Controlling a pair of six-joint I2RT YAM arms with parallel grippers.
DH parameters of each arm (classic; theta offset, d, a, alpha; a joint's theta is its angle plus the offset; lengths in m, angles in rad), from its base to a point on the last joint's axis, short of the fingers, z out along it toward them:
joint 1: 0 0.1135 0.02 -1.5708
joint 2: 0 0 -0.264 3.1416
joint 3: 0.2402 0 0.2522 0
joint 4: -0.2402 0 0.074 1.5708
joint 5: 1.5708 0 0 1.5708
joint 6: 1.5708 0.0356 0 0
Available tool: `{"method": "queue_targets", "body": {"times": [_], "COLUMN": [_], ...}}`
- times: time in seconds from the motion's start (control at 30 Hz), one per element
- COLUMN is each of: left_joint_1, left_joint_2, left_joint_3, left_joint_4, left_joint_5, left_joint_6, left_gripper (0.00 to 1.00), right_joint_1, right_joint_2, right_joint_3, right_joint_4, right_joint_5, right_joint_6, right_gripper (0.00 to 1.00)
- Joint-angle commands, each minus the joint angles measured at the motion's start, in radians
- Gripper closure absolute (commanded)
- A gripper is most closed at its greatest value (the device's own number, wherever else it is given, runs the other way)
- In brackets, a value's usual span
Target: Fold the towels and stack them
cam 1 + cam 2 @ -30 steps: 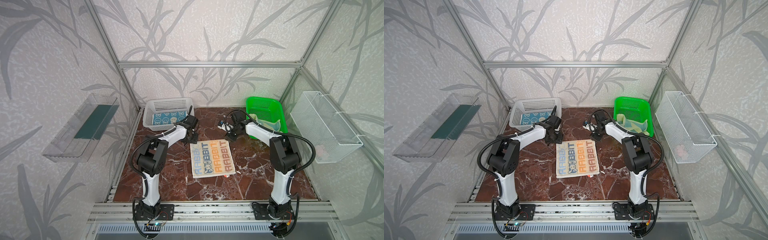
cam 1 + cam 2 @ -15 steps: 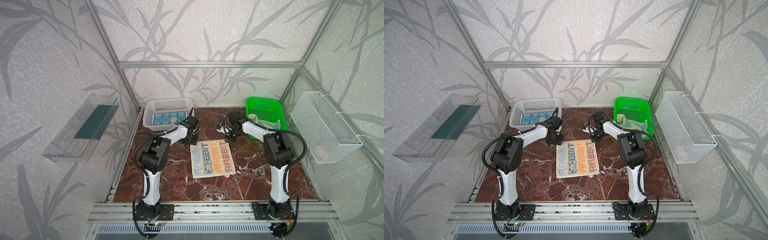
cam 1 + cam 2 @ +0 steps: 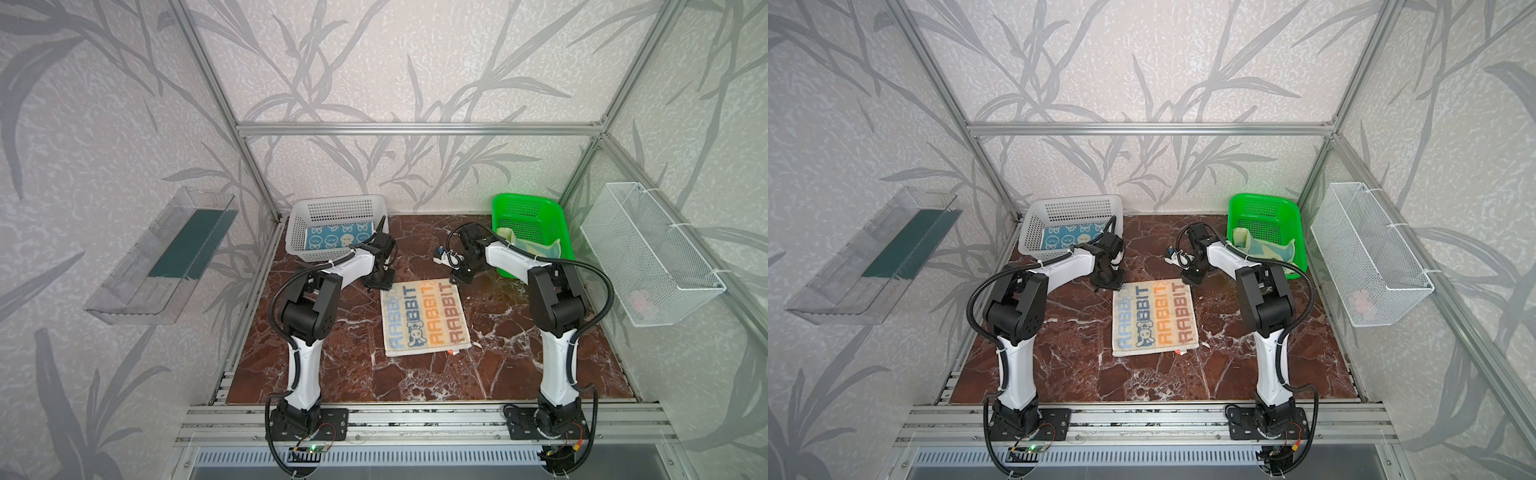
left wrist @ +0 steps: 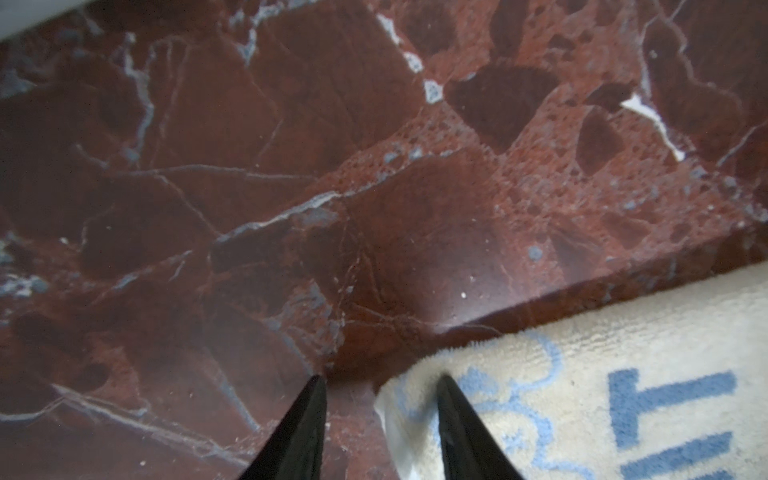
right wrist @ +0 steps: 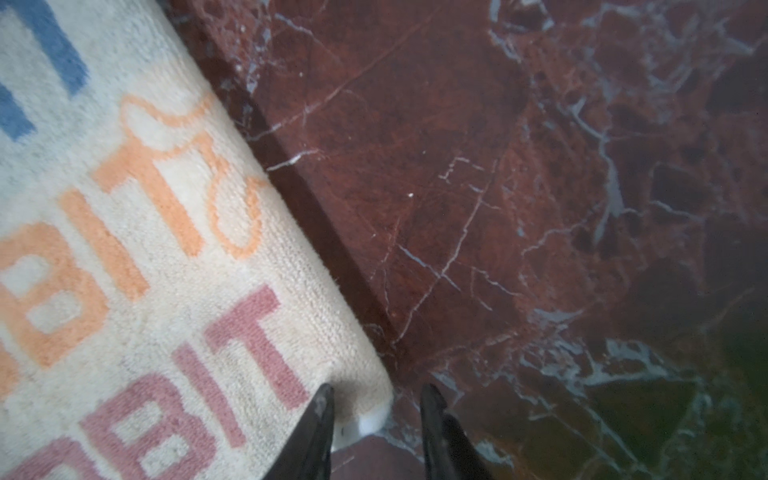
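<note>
Two open: left gripper (image 4: 380,380), right gripper (image 5: 376,388) | white basket (image 3: 336,211): rabbit-face towel (image 3: 336,237) | green basket (image 3: 528,216): teal-yellow towel (image 3: 547,249)

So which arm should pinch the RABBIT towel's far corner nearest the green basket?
Right. The right gripper straddles that corner of the RABBIT towel; the left gripper sits at the other far corner, by the white basket.

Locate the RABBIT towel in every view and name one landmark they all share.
Top view: RABBIT towel lying flat, mid-scene.
Top view: same place.
Left wrist: its blue-lettered corner.
Right wrist: its orange- and pink-lettered corner.
Shared landmark: the red-brown marble floor under it.
</note>
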Motion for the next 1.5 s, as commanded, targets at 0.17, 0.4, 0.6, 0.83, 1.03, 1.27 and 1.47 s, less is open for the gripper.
{"method": "queue_targets", "body": {"times": [0.17, 0.4, 0.6, 0.83, 1.03, 1.27, 1.47], "left_joint_1": [0.006, 0.006, 0.006, 0.006, 0.005, 0.005, 0.005], "left_joint_2": [0.032, 0.036, 0.052, 0.054, 0.063, 0.065, 0.081], "left_joint_3": [-0.002, -0.028, -0.027, -0.036, -0.036, -0.046, -0.044], "left_joint_4": [-0.018, -0.019, -0.03, -0.026, -0.024, -0.017, -0.015], "left_joint_5": [0.023, 0.032, 0.028, 0.023, 0.037, 0.052, 0.058], "left_joint_6": [0.022, 0.028, 0.024, 0.026, 0.022, 0.03, 0.027], "left_gripper": [0.59, 0.68, 0.71, 0.71, 0.74, 0.81, 1.0], "right_joint_1": [-0.01, -0.008, -0.005, -0.003, 0.008, 0.015, 0.016], "right_joint_2": [0.014, 0.059, 0.087, 0.104, 0.131, 0.149, 0.15], "right_joint_3": [0.072, 0.11, 0.122, 0.128, 0.152, 0.167, 0.173], "right_joint_4": [-0.036, -0.091, -0.12, -0.141, -0.154, -0.179, -0.19], "right_joint_5": [-0.052, -0.062, -0.052, -0.025, 0.007, 0.007, -0.019], "right_joint_6": [-0.024, -0.043, -0.059, -0.076, -0.08, -0.092, -0.099], "right_gripper": [0.64, 0.66, 0.67, 0.67, 0.72, 0.84, 0.9]}}
